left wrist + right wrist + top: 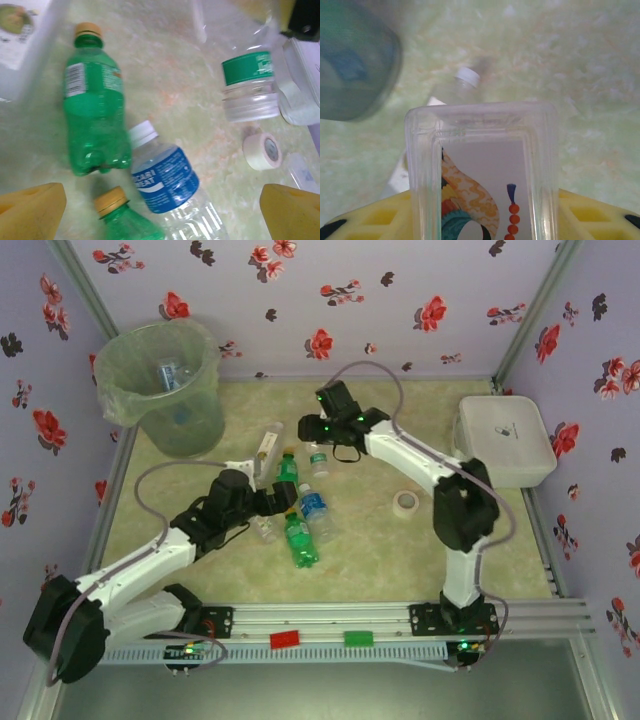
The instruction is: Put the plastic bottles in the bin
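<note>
the left arm (140,565) runs from its base at the near left corner up and across the desk (400,550), bent at the elbow, its wrist over the cluster of bottles in the middle. the right arm (410,455) rises from the near right, folds sharply at the elbow and reaches left, its wrist above the far end of the same cluster. the bin (165,390) stands in the far left corner with a bottle in the bin (170,372). the white box (505,440) sits at the far right. the tape roll (405,503) lies between the right arm and the bottles.

the left wrist camera makes plain what the overhead view leaves unclear: the left end effector (160,212) is spread wide and holds nothing, its yellow fingertips (30,210) at the two lower corners. beneath it lie a green bottle (92,115) with a yellow cap and a blue-labelled bottle (165,185), whose white cap is just beside the green one's base. a second green bottle (125,222) lies at the lower edge, and a clear bottle with a green label (250,80) hangs further off, held by the right end effector.

the right wrist camera shows the right end effector (480,215) clamped on this clear square-sided bottle (480,165) with a colourful label. a white-capped bottle (467,77) lies blurred on the desk beyond it. the dark green blur at the upper left is too smeared to identify.
</note>
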Controlling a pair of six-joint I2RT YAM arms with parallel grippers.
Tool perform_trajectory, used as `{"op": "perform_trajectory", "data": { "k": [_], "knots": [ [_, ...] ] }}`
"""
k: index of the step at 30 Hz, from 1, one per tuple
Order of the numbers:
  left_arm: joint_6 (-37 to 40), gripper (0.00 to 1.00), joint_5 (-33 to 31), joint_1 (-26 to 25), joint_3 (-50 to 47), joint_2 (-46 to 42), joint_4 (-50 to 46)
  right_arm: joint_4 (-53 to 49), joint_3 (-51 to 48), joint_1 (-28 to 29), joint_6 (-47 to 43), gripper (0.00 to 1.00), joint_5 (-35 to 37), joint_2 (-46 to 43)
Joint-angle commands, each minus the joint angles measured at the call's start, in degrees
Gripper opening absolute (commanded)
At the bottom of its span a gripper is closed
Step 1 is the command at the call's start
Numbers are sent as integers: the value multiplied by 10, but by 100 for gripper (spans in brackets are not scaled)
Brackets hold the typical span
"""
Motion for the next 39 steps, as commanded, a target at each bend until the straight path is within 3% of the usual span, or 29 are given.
{"op": "perform_trajectory", "data": {
  "k": [1,13,21,34,39],
  "knots": [
    [23,100,10,-27,35,28,35,73,-70,-3,42,47,-19,-55],
    [17,99,33,-101,114,130,99,181,-230,-2,98,46,-5,-204],
    [51,87,24,-102,165,187,102,221,-269,0,136,46,-25,-244],
    [38,31,32,-100,179,202,112,232,-292,0,145,50,-17,-271],
    [37,18,30,-96,178,188,102,230,-285,0,142,76,-8,-286]
  ]
}}
